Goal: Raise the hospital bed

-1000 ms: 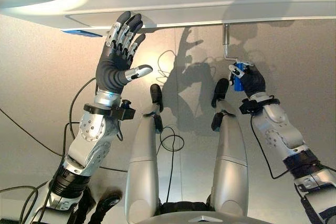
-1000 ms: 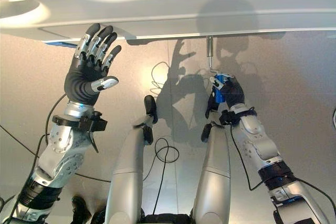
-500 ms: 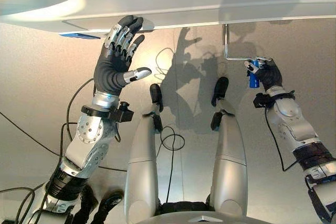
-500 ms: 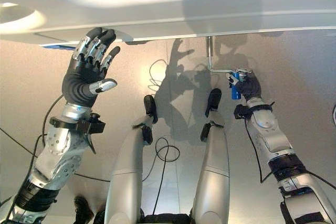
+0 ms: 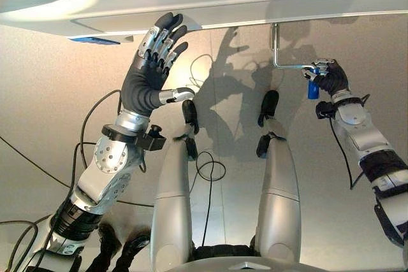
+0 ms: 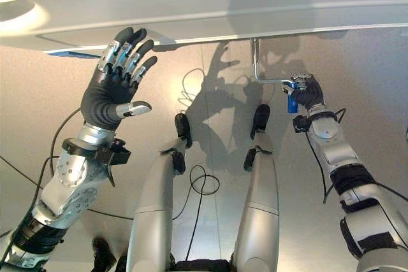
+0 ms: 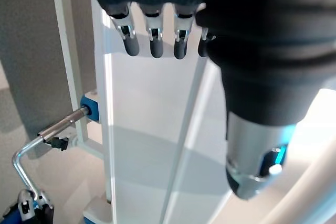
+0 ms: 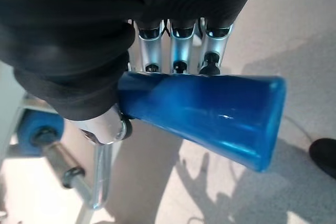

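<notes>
Right hand (image 5: 330,78) has swung the crank's blue handle (image 5: 312,88) outward and down since a second ago, from above the shaft near the robot's midline to the far right end of the crank arm (image 5: 293,66), which now runs roughly level. Fingers are curled tight round the handle in the right wrist view, handle (image 8: 202,116) lying across the palm. Crank shaft (image 5: 275,44) comes out from under the bed frame (image 5: 255,1) at the foot end, and the handle sits off to the right of that shaft, so the turning circle is centred to the hand's left. Handle's long axis points roughly back toward the robot, parallel to the shaft. Left hand (image 5: 152,71) is up with fingers spread and straight, tips at the frame's lower edge, holding nothing, well apart from the crank. Judgement: cranking is mid-turn; next arc likely carries the handle through the bottom, with the right arm alone placed to do it.
</notes>
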Motion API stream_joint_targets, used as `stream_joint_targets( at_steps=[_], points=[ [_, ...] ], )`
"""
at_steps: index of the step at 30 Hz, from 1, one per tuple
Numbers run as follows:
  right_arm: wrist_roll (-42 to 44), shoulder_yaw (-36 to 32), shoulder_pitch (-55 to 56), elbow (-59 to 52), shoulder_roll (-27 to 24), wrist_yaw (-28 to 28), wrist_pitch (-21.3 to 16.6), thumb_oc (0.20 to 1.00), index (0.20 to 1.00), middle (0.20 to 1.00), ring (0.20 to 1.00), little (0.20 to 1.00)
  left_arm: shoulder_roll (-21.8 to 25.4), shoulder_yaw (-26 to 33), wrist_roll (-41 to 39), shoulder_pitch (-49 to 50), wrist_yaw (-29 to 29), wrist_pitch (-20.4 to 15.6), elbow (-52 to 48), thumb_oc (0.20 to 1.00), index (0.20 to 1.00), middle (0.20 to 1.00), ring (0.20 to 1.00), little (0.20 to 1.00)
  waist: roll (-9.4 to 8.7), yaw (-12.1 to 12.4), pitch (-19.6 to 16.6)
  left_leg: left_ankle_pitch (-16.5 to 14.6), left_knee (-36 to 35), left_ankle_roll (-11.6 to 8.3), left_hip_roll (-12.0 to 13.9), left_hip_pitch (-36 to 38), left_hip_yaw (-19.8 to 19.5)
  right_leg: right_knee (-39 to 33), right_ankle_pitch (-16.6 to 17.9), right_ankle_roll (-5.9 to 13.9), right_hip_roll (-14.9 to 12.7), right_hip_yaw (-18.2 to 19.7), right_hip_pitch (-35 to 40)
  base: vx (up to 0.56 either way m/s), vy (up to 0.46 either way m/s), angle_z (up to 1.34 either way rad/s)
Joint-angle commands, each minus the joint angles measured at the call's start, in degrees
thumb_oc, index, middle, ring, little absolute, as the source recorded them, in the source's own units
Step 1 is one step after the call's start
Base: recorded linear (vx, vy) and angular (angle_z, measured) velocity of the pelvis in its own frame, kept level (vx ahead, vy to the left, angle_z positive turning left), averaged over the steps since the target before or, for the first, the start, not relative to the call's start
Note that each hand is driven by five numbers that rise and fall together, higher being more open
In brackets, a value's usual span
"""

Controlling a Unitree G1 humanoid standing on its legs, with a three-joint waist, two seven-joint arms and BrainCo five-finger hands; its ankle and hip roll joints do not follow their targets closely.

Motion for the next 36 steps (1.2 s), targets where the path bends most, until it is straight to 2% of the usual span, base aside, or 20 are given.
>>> stream_joint_targets(
  at_steps=[1, 8, 9, 10, 12, 13, 14, 15, 16, 19, 21, 23, 24, 26, 27, 28, 29, 30, 34, 36],
  points=[
    [2.52, -7.11, -13.85, 10.72, -11.46, -9.34, 0.25, 0.200, 0.200, 0.200, 0.200, 0.200, -2.49, 0.46, 0.23, -0.21, -0.33, -3.49, -4.65, 1.000, 1.000, 1.000, 1.000, 1.000, 2.57, 0.94, -1.77, 6.18, -7.75, -3.99, 2.12, 2.40, -4.40, 9.51, -5.08, 0.24, 0.64, -0.77, -0.31, 0.00, 0.000, 0.00],
    [2.06, -1.44, -19.81, 23.53, -7.54, -7.23, 2.91, 0.200, 0.200, 0.200, 0.200, 0.200, -3.19, -1.40, 0.28, -2.33, 0.68, -3.05, -4.27, 1.000, 1.000, 1.000, 1.000, 1.000, 3.53, 1.62, -1.77, 6.07, -6.17, -4.02, 1.91, 0.11, -4.45, 10.88, -5.04, 0.10, 0.39, -0.63, -2.38, 0.01, 0.006, 0.00],
    [2.07, -0.60, -19.50, 25.96, -6.15, -6.88, 3.67, 0.200, 0.200, 0.200, 0.200, 0.200, -3.62, -2.15, 0.14, -2.12, 0.87, -2.84, -4.00, 1.000, 1.000, 1.000, 1.000, 1.000, 3.71, 1.86, -1.77, 4.29, -5.05, -4.34, 1.75, 1.10, -4.79, 12.06, -6.74, 0.54, 0.29, -0.27, -1.34, 0.00, 0.008, 0.09],
    [2.14, -0.53, -20.54, 26.20, -6.27, -6.80, 3.54, 0.200, 0.200, 0.200, 0.200, 0.200, -3.54, -1.77, 0.20, -2.79, 0.90, -2.88, -4.03, 1.000, 1.000, 1.000, 1.000, 1.000, 3.77, 1.81, -1.77, 5.96, -5.45, -3.95, 1.77, -0.64, -4.55, 11.30, -5.06, 0.09, 0.27, -0.61, -2.90, 0.00, 0.008, 0.07],
    [2.15, -0.50, -20.59, 26.22, -6.28, -6.80, 3.54, 0.200, 0.200, 0.200, 0.200, 0.200, -3.55, -1.76, 0.20, -2.81, 0.90, -2.88, -4.02, 1.000, 1.000, 1.000, 1.000, 1.000, 3.77, 1.81, -1.77, 5.98, -5.46, -3.95, 1.78, -0.66, -4.54, 11.29, -5.04, 0.09, 0.27, -0.60, -2.92, 0.00, 0.006, 0.01],
    [1.86, 0.39, -20.19, 27.87, -5.14, -6.20, 4.08, 0.200, 0.200, 0.200, 0.200, 0.200, -3.97, -2.47, 0.24, -2.72, 1.21, -2.84, -3.76, 1.000, 1.000, 1.000, 1.000, 1.000, 3.95, 2.07, -1.77, 4.26, -4.55, -4.26, 1.67, 0.50, -4.85, 12.47, -6.74, 0.55, 0.27, -0.17, -1.75, 0.00, 0.000, 0.00],
    [1.02, 1.40, -19.97, 30.13, -3.75, -4.72, 4.96, 0.200, 0.200, 0.200, 0.200, 0.200, -4.38, -2.79, 0.42, -4.04, 1.42, -2.72, -3.34, 1.000, 1.000, 1.000, 1.000, 1.000, 4.32, 2.33, -1.77, 5.84, -4.45, -3.78, 1.43, -1.56, -4.77, 12.27, -5.20, 0.09, 0.13, -0.37, -3.57, 0.06, 0.009, -0.01],
    [1.04, 1.66, -19.51, 30.40, -3.63, -4.60, 4.95, 0.200, 0.200, 0.200, 0.200, 0.200, -4.53, -3.13, 0.38, -3.55, 1.44, -2.72, -3.18, 1.000, 1.000, 1.000, 1.000, 1.000, 4.34, 2.28, -1.77, 4.12, -3.77, -4.15, 1.40, -0.18, -5.06, 13.18, -6.87, 0.55, 0.13, -0.03, -2.31, 0.00, 0.008, 0.04],
    [1.05, 1.70, -19.58, 30.45, -3.64, -4.58, 4.93, 0.200, 0.200, 0.200, 0.200, 0.200, -4.55, -3.12, 0.38, -3.59, 1.44, -2.74, -3.16, 1.000, 1.000, 1.000, 1.000, 1.000, 4.36, 2.26, -1.77, 4.10, -3.73, -4.15, 1.39, -0.24, -5.07, 13.21, -6.89, 0.55, 0.12, -0.04, -2.35, 0.06, -0.004, 0.04],
    [0.70, 0.71, -19.61, 36.78, -1.07, -3.53, 6.57, 0.200, 0.200, 0.200, 0.200, 0.200, -5.54, -4.07, -0.29, -5.69, 1.57, -2.62, -2.20, 1.000, 1.000, 1.000, 1.000, 1.000, 5.93, 3.44, -1.77, 5.66, -3.33, -3.65, 0.79, -2.75, -5.00, 13.46, -5.59, 0.12, -0.41, -0.68, -4.21, -0.04, 0.048, 0.00],
    [0.86, 0.48, -18.59, 37.30, -0.22, -3.49, 6.71, 0.200, 0.200, 0.200, 0.200, 0.200, -5.92, -4.54, -0.49, -5.44, 1.68, -2.65, -2.12, 1.000, 1.000, 1.000, 1.000, 1.000, 6.21, 3.70, -1.77, 3.92, -2.39, -3.98, 0.61, -1.71, -5.37, 14.55, -7.30, 0.61, -0.43, -0.37, -3.16, 0.05, 0.009, 0.07],
    [0.93, -0.01, -18.88, 37.71, 0.07, -3.47, 6.76, 0.200, 0.200, 0.200, 0.200, 0.200, -5.99, -4.23, -0.57, -6.20, 1.67, -2.66, -2.10, 1.000, 1.000, 1.000, 1.000, 1.000, 6.52, 3.93, -1.77, 5.63, -2.80, -3.58, 0.52, -3.38, -5.25, 13.93, -5.75, 0.16, -0.59, -0.80, -4.65, -0.02, 0.018, 0.07],
    [0.95, -0.34, -17.46, 38.55, 1.98, -3.13, 7.06, 0.200, 0.200, 0.200, 0.200, 0.200, -6.91, -4.73, -0.69, -5.99, 1.81, -2.60, -1.69, 1.000, 1.000, 1.000, 1.000, 1.000, 7.31, 4.50, -1.77, 3.96, -1.43, -3.84, 0.16, -2.76, -5.66, 15.49, -7.50, 0.60, -0.80, -0.31, -3.80, -0.04, 0.032, 0.08],
    [1.01, -1.00, -17.18, 38.26, 3.10, -2.91, 7.15, 0.200, 0.200, 0.200, 0.200, 0.200, -7.37, -4.61, -0.70, -6.76, 1.80, -2.43, -1.63, 1.000, 1.000, 1.000, 1.000, 1.000, 7.93, 5.02, -1.77, 5.53, -1.14, -3.35, -0.14, -5.06, -5.77, 15.50, -6.02, 0.15, -0.94, -0.88, -5.71, 0.01, 0.030, 0.10],
    [1.01, -0.87, -16.51, 38.41, 3.23, -2.87, 7.20, 0.200, 0.200, 0.200, 0.200, 0.200, -7.50, -4.97, -0.76, -6.18, 1.80, -2.41, -1.52, 1.000, 1.000, 1.000, 1.000, 1.000, 7.88, 4.98, -1.77, 3.80, -0.50, -3.71, -0.18, -3.57, -5.96, 16.35, -7.65, 0.62, -0.91, -0.47, -4.37, 0.00, 0.021, 0.08],
    [1.01, -1.01, -17.17, 38.25, 3.10, -2.91, 7.16, 0.200, 0.200, 0.200, 0.200, 0.200, -7.37, -4.62, -0.70, -6.76, 1.80, -2.43, -1.62, 1.000, 1.000, 1.000, 1.000, 1.000, 7.93, 5.03, -1.77, 5.52, -1.12, -3.35, -0.14, -5.07, -5.78, 15.50, -6.02, 0.15, -0.93, -0.89, -5.71, 0.05, 0.000, 0.05],
    [0.89, -0.78, -16.44, 38.45, 3.95, -2.65, 7.26, 0.200, 0.200, 0.200, 0.200, 0.200, -7.75, -4.96, -0.91, -6.35, 1.81, -2.43, -1.52, 1.000, 1.000, 1.000, 1.000, 1.000, 8.17, 5.29, -1.77, 4.23, -0.41, -3.56, -0.27, -4.19, -5.94, 16.43, -7.22, 0.51, -1.00, -0.49, -4.94, -0.04, 0.040, 0.02],
    [0.92, -1.39, -15.77, 38.81, 6.02, -2.27, 7.48, 0.200, 0.200, 0.200, 0.200, 0.200, -8.70, -4.93, -1.12, -6.96, 1.76, -2.46, -1.48, 1.000, 1.000, 1.000, 1.000, 1.000, 9.04, 5.92, -1.77, 5.57, 0.32, -3.31, -0.52, -6.35, -5.91, 16.77, -6.03, 0.17, -1.25, -0.58, -6.62, 0.01, 0.030, 0.03],
    [0.76, -1.68, -14.07, 38.71, 8.33, -2.15, 7.88, 0.200, 0.200, 0.200, 0.200, 0.200, -9.68, -5.52, -0.97, -6.23, 2.33, -2.13, -1.35, 1.000, 1.000, 1.000, 1.000, 1.000, 9.53, 6.34, -1.77, 3.61, 2.30, -3.60, -0.74, -5.67, -5.98, 18.69, -7.72, 0.65, -1.30, -0.24, -5.88, 0.04, 0.023, 0.07],
    [0.75, -1.82, -14.37, 38.94, 9.72, -1.87, 8.10, 0.200, 0.200, 0.200, 0.200, 0.200, -10.03, -5.33, -1.24, -6.71, 2.32, -1.94, -1.44, 1.000, 1.000, 1.000, 1.000, 1.000, 10.17, 6.73, -1.77, 5.28, 2.35, -3.15, -0.86, -7.73, -5.96, 18.48, -6.17, 0.22, -1.54, -0.54, -7.51, -0.01, 0.018, 0.00]
  ],
)
